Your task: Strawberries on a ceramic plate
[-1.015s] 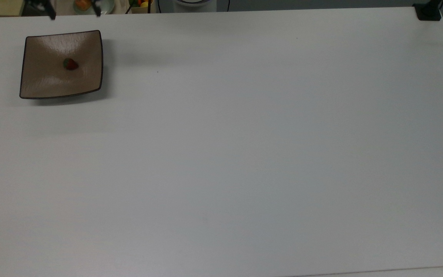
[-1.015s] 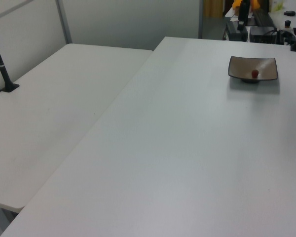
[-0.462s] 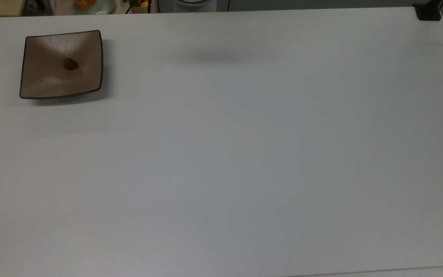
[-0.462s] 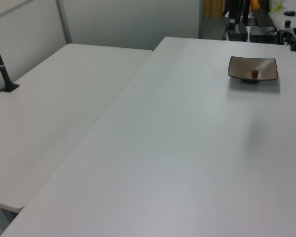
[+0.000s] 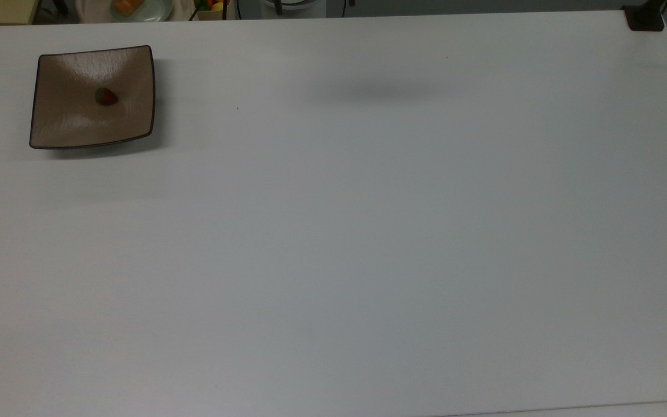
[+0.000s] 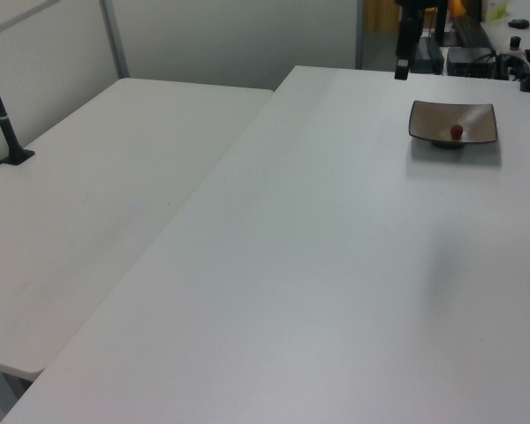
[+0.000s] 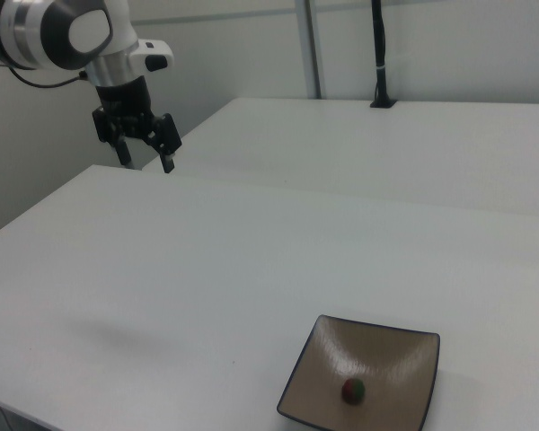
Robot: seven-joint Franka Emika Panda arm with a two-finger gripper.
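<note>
While the arm hangs high above it, the wide white table (image 5: 368, 231) lies smooth and matte, with a soft grey shadow on it in the top view, above the middle. In the left view a second white table (image 6: 97, 203) stands beside it on the left view's left, edge to edge, and a black post (image 6: 2, 110) is clamped at its far side, in front of pale partition walls. Beyond the table's far edge in the top view I see a round pale green plate with orange food (image 5: 134, 8).

The square glossy taupe-brown ceramic plate (image 5: 73, 124) sits flat on the table near the top view's upper left corner. It has a thin dark rim and its corners turn up; light shines on its inner surface. One tiny dark red strawberry with a green leafy cap (image 5: 105, 96) lies near the centre of this plate, much smaller than the plate. In the right view the strawberry (image 7: 353, 390) shows red and green together, in the hollow of the plate (image 7: 404, 355).

The black two-finger gripper (image 7: 146, 157) of the white arm is in the air, well apart from the plate, at the right view's upper left. Its fingers (image 7: 169, 163) point down, spread apart, and hold nothing.
</note>
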